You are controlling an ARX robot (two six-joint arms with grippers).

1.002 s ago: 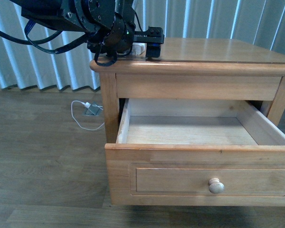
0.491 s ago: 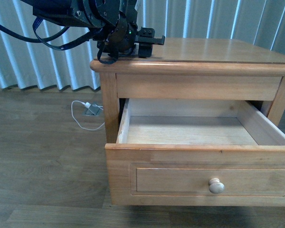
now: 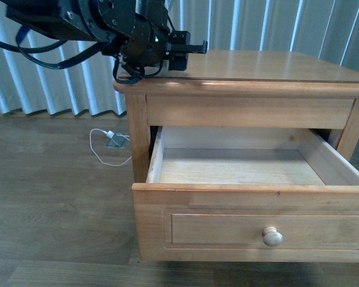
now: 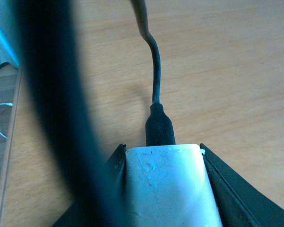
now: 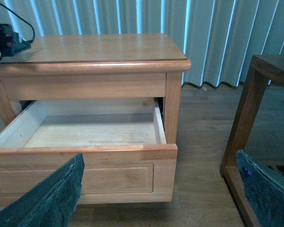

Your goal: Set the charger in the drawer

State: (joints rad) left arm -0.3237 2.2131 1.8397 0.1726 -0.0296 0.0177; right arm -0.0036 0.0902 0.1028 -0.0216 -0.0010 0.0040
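front: left jaws hover at the left corner of the nightstand [image 3: 275, 63], open drawer [image 3: 239, 166] below and rightward. left wrist: jaws clenched on the white charger [image 4: 166, 184], cable [image 4: 155, 80] running straight ahead. right wrist: right jaws released, empty, facing the drawer.

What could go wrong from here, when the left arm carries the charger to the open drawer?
1. The left end effector grips the charger by its white block only. Its black cable trails over the nightstand top and may snag on the edge or pull the block loose.
2. The cable may hang over the front of the drawer and block closing.
3. The top overhangs the drawer's rear, so the arm could hit it while lowering.
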